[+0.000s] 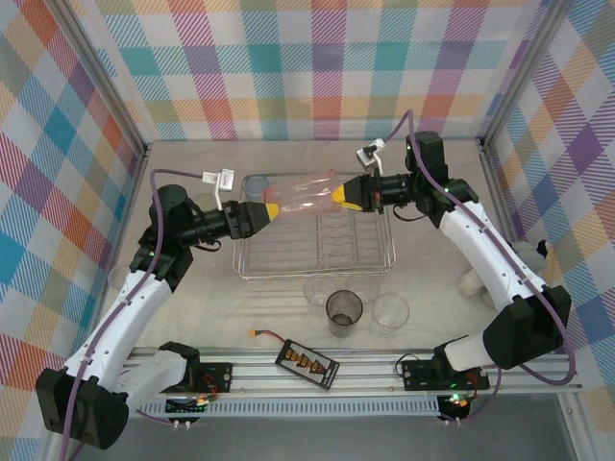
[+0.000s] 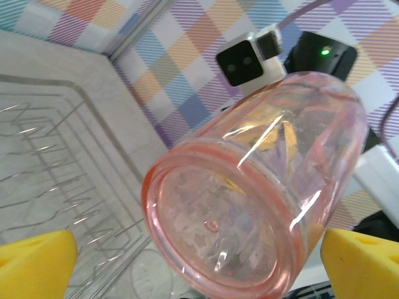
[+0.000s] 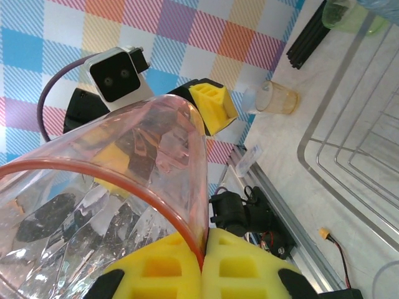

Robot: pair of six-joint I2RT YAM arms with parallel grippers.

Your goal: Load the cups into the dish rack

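Spare cups stand on the tabletop before the dish rack, above which the right pincer clamps the pink cup by its rim while the left pincer gapes around its base, so that thin pinch may slip.

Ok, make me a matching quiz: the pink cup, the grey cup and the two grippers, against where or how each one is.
1 pink cup
2 grey cup
3 left gripper
4 right gripper

A shut on a cup's rim
B upright in front of the dish rack
C open, either side of a cup's base
D sideways in the air above the rack

Pairs: 1-D, 2-B, 3-C, 4-A
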